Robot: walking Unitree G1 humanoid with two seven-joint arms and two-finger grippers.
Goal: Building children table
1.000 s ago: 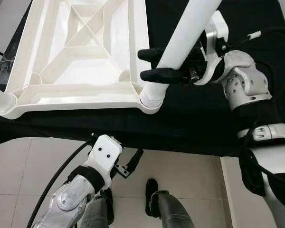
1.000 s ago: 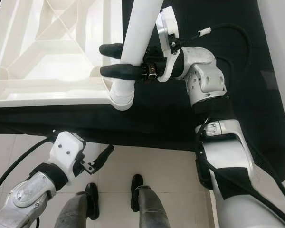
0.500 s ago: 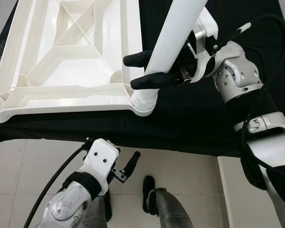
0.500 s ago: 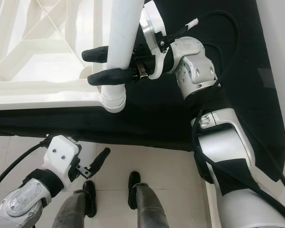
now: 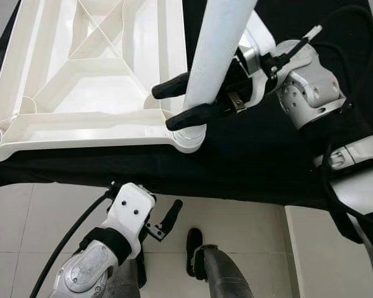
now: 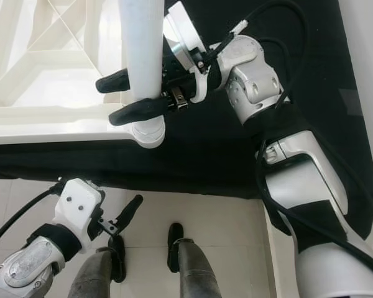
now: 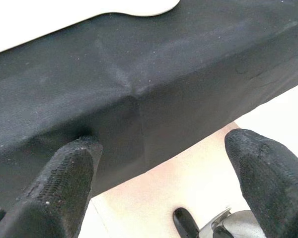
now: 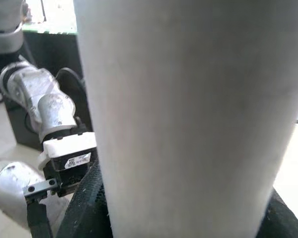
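Here the right gripper (image 5: 177,104) clamps a white table leg (image 5: 213,56) between its two black fingers (image 5: 193,115), one on each side of the tube. The leg's lower end sits in the corner socket of the upturned white tabletop (image 5: 81,121), which lies on a black cloth (image 5: 261,155). The left gripper (image 5: 165,220) hangs below the cloth's edge, fingers spread, holding nothing.

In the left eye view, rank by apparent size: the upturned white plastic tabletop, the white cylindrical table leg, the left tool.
1. Upturned white plastic tabletop.
2. White cylindrical table leg, held by the right tool; its nearness to the camera inflates it.
3. Left tool.
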